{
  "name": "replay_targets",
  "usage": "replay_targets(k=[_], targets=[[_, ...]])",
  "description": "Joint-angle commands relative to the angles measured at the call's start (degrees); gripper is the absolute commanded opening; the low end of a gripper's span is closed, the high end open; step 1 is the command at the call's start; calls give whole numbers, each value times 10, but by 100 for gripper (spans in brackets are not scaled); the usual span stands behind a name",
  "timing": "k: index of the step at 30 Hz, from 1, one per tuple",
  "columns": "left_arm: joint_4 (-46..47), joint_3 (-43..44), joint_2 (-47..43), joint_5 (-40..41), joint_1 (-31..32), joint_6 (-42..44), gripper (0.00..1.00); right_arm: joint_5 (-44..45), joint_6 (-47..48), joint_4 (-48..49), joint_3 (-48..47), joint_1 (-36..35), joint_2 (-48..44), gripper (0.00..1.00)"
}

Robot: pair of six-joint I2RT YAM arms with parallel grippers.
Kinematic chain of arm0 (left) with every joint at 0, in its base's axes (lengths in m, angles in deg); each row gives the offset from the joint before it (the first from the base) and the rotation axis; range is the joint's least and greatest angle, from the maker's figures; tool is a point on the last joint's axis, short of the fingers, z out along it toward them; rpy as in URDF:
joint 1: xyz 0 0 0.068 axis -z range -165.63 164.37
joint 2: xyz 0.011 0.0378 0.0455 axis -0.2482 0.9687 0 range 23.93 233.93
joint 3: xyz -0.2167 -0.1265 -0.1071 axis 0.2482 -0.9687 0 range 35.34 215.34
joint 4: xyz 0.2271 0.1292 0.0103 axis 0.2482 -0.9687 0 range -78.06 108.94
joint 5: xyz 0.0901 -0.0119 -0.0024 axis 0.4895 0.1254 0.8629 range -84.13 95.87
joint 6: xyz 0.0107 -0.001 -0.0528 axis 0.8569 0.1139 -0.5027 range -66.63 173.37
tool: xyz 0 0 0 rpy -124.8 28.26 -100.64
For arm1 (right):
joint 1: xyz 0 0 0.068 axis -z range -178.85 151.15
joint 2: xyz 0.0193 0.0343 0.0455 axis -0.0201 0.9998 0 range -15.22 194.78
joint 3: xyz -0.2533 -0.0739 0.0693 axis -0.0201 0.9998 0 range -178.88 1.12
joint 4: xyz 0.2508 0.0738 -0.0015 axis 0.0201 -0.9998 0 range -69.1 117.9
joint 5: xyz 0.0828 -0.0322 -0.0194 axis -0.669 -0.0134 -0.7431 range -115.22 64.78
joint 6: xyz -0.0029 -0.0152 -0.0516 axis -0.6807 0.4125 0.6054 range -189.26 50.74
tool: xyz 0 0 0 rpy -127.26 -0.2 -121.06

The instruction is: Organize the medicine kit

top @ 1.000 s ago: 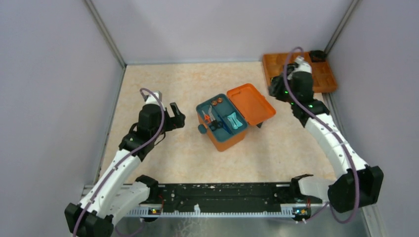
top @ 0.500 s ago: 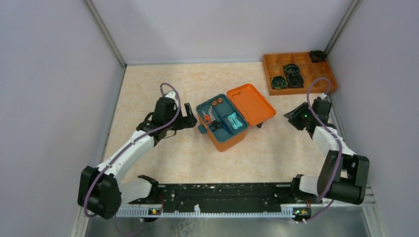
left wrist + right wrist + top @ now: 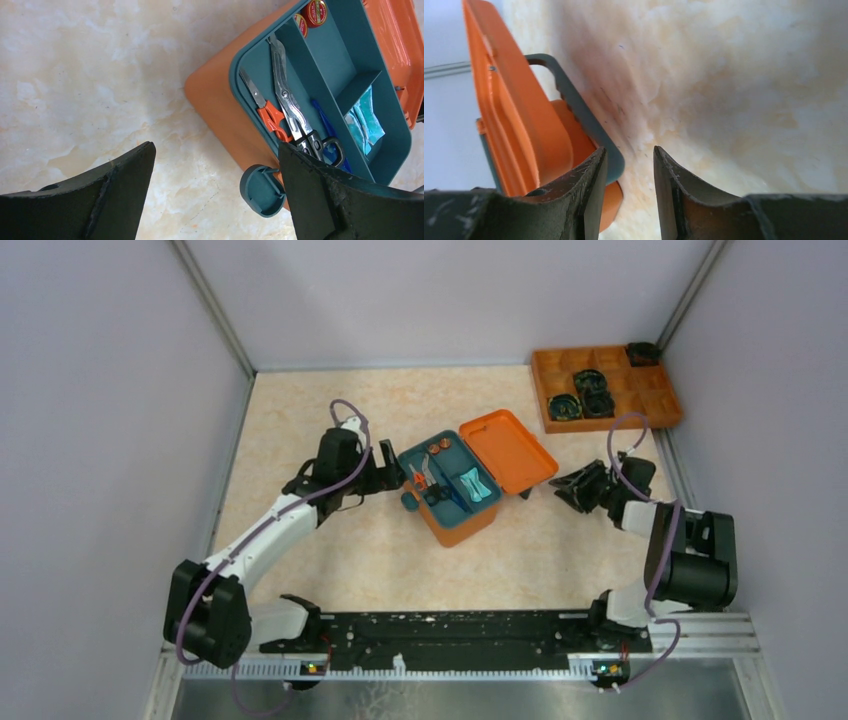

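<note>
The medicine kit (image 3: pixel 462 522) is an orange box in the middle of the table, with its lid (image 3: pixel 507 450) swung open to the right. A teal compartment tray (image 3: pixel 450 476) sits inside it. In the left wrist view the kit (image 3: pixel 222 107) holds orange-handled scissors (image 3: pixel 267 114), steel shears (image 3: pixel 287 100), a blue packet (image 3: pixel 364 120) and small round tins (image 3: pixel 315 7). Its teal latch (image 3: pixel 261 190) hangs on the left side. My left gripper (image 3: pixel 397 478) (image 3: pixel 215 147) is open and empty, just left of the kit. My right gripper (image 3: pixel 560 485) (image 3: pixel 629 150) is open a little and empty, low beside the lid (image 3: pixel 504 110) and its teal handle (image 3: pixel 574 100).
A flat orange divided tray (image 3: pixel 660 400) with black items lies at the back right corner. Grey walls close in the table on the left, back and right. Bare marbled tabletop (image 3: pixel 300 410) lies left of and in front of the kit.
My left gripper has moved right, up to the kit's left side. My right arm has pulled back from the orange divided tray and dropped low beside the kit's open lid.
</note>
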Motion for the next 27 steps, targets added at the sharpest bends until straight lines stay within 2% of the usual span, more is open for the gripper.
replay_targets(k=[1,6,13,21,24,27], targets=[[24,14,20,-17,-2,-9,99,-72,-50,137,13,4,28,39],[33,23,45,-28,-2,-18,99,-126,-119,264,32,3,59,39],[27,25,64,-35,-2,-23,99,-149,-216,444,62,3,72,40],[22,17,57,-29,-2,-22,99,-190,-398,776,70,3,125,41],[24,14,58,-32,-2,-24,99,-201,-439,827,65,1,129,41],[23,11,56,-34,-2,-23,98,-209,-435,811,57,-11,109,41]])
